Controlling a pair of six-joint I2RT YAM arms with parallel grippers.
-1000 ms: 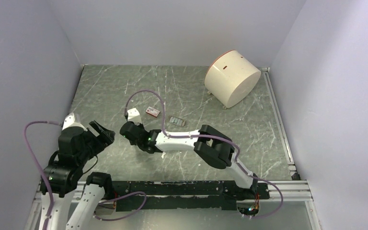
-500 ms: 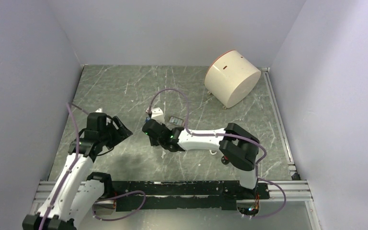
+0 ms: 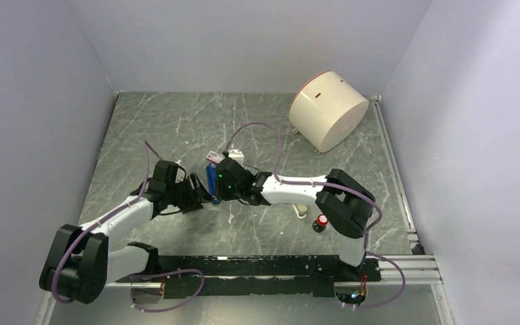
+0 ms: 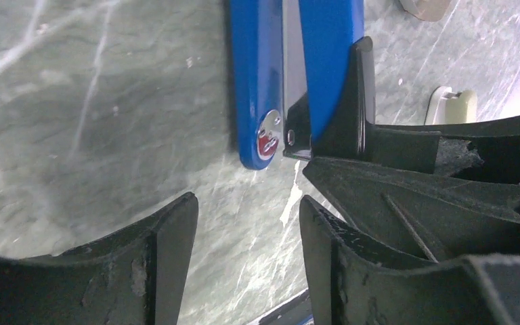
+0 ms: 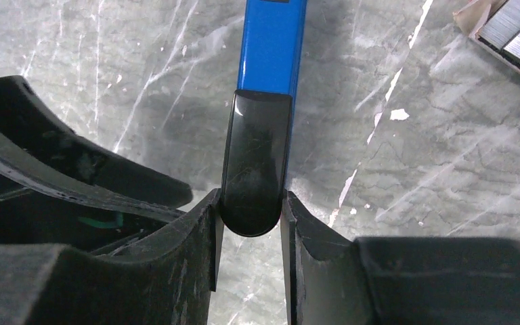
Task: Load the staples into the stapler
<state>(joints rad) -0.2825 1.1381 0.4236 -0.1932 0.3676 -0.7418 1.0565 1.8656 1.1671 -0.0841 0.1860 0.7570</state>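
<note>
Grey-green marbled tabletop (image 3: pixel 176 122), walled in pale lilac, held the work near its middle. The right gripper (image 5: pixel 250 203) pinched the stapler (image 5: pixel 273 47) by its rounded black end, the blue body pointing away from it above the table. The left gripper (image 4: pixel 247 217) faced it from the left with jaws spread and nothing between them, the stapler's blue tip just beyond its fingertips. The staples (image 5: pixel 514 30) lay in their opened box on the table, just to the right of the stapler, with no gripper on them. As I judged it, only the pick-up was done. Opening the channel, fetching a strip, sliding it in and closing up all remained. Whether the channel was already open I could not tell.
</note>
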